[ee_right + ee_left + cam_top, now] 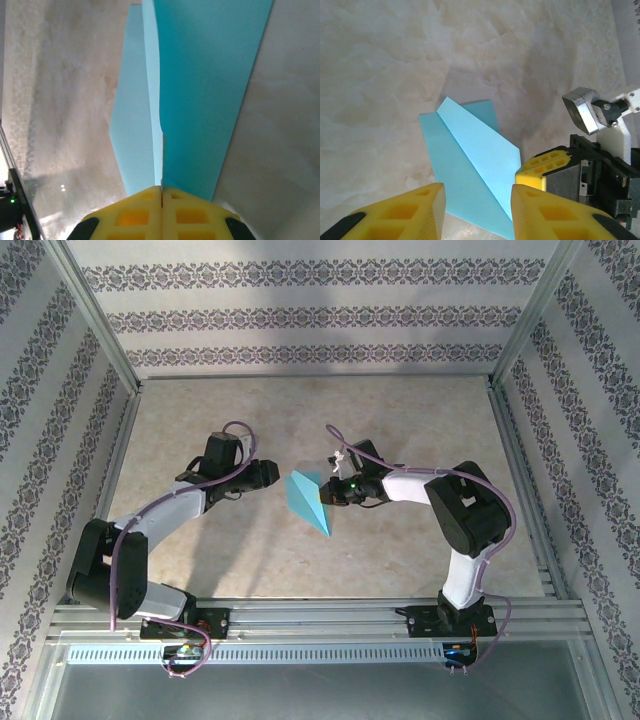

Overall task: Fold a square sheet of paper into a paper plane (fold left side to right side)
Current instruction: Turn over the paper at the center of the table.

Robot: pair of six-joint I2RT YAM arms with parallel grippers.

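The square sheet of paper (310, 502) is cyan and lies creased into a pointed shape in the middle of the table. My right gripper (331, 494) comes in from the paper's right and is shut on its edge. In the right wrist view the right gripper (161, 191) pinches an upright layer of the paper (200, 100), with a paler flap to its left. My left gripper (272, 476) hovers just left of the paper, open. In the left wrist view the left gripper (477, 200) has the paper (470, 165) lying below its gap, untouched. The right gripper's yellow fingers (545, 164) show there at the paper's right edge.
The table (300, 410) has a beige marbled top. Patterned walls and aluminium posts close it in at the back and both sides. A metal rail (320, 615) carrying both arm bases runs along the near edge.
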